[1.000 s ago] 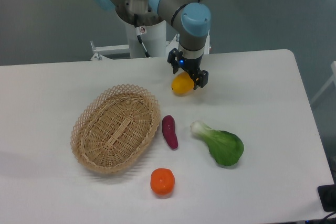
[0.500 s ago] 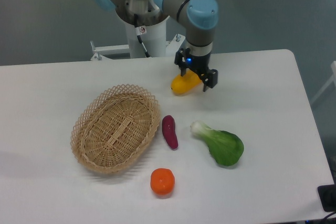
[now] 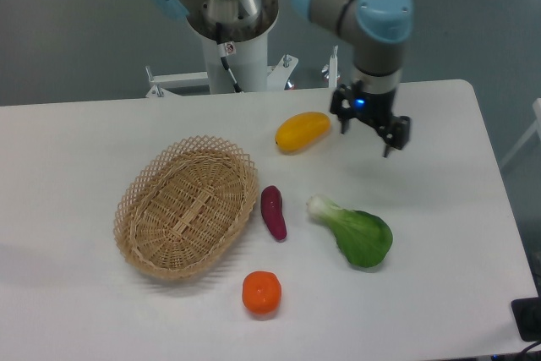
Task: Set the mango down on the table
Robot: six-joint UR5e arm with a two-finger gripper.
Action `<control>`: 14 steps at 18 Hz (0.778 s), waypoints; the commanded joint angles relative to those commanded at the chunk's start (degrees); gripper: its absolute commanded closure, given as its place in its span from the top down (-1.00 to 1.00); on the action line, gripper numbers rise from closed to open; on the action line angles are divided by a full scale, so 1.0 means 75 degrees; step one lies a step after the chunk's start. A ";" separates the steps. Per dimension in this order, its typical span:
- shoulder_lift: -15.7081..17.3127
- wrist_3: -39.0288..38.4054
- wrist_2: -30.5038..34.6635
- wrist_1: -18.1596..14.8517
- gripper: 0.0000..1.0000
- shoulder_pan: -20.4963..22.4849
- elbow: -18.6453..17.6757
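Your tool hangs above the desk with its two fingers spread apart and nothing between them; it is released and touches no object. One fingertip shows on the side nearer the fruit, the other sits lower and farther toward the desk's right edge. A small blue light glows on the tool's body just above the fingers.

You can see the mango lying on the desk, near the tool and apart from it. It rests on its side, its long axis tilted so that the end nearest the tool sits a little higher in the picture. Nothing covers it and nothing touches it.

Around it you have a woven wicker basket on the left half of the desk, lying empty. Just beside the basket's right rim lies a purple sweet potato, close to the rim, though you cannot tell from this view whether they touch. To the right of the sweet potato sits a green bok choy, its pale stalk end pointing toward the sweet potato. A round orange fruit lies nearest the front edge, below the sweet potato. The bok choy is the closest of these to the tool, lying below it in the picture and well apart from the fingers.
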 joint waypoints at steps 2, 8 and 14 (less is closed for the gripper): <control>-0.0211 0.0000 0.0000 0.0000 1.00 0.0000 0.0293; -0.0704 0.0000 0.0012 -0.0326 1.00 -0.0012 0.0997; -0.0950 -0.0012 0.0023 -0.0562 1.00 -0.0035 0.1349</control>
